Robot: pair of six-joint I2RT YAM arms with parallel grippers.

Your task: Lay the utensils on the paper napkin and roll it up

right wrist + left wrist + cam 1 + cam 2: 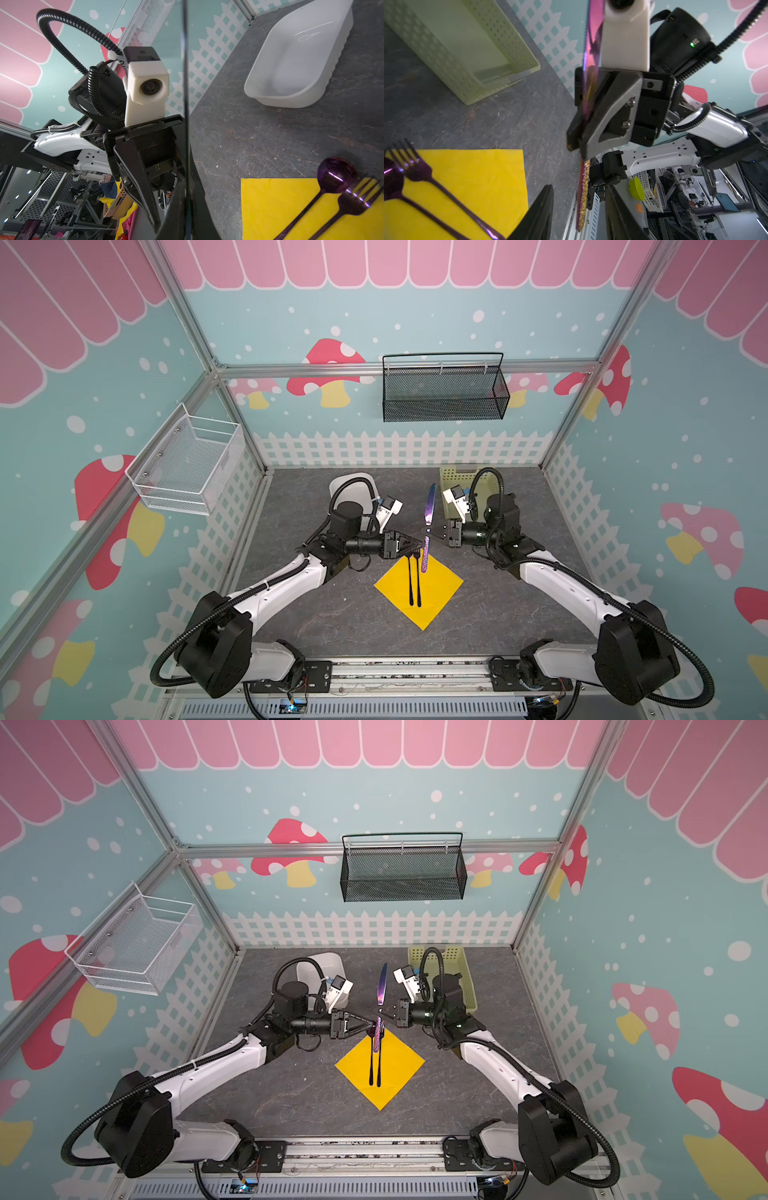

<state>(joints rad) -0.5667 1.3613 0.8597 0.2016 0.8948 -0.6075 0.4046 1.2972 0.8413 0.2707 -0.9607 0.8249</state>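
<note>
Where the two arms meet above the grey stone-look surface (332, 614), the right fingers (432, 532) are clamped on the middle of a slim violet metal knife (429, 506). Its blade points to 12 o'clock and its handle hangs over the 12 o'clock corner of a bright yellow square paper napkin (440, 585). The left fingers (413, 546) stand apart around the handle, gripping nothing. A dark-purple metal fork (417, 170) and round-bowled spoon (392, 180) lie side by side on the napkin, handles toward 6 o'clock.

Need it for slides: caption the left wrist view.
Right gripper holds the knife; fork and spoon lie on the yellow napkin.
</note>
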